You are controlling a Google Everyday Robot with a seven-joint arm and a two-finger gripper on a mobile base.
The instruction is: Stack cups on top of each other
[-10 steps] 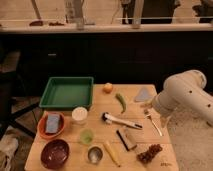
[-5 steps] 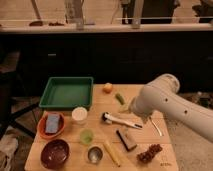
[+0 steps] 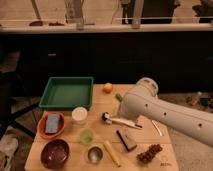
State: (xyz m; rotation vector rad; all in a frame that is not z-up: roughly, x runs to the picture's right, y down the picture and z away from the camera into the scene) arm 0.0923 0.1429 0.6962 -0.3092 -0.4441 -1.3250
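On the counter (image 3: 150, 167) the green cup (image 3: 86, 136) stands upright near the front, in front of a white cup (image 3: 79, 114). The silver cup (image 3: 95, 154) stands just beside it, nearer the front edge and a little to the right, apart from it, so they are not stacked. A red bowl (image 3: 55, 152) sits to their left and a yellow stick (image 3: 112, 152) to their right. A thick white arm (image 3: 165, 112) reaches in from the right above a brush (image 3: 120, 121). The gripper is out of sight, so I cannot tell how it stands.
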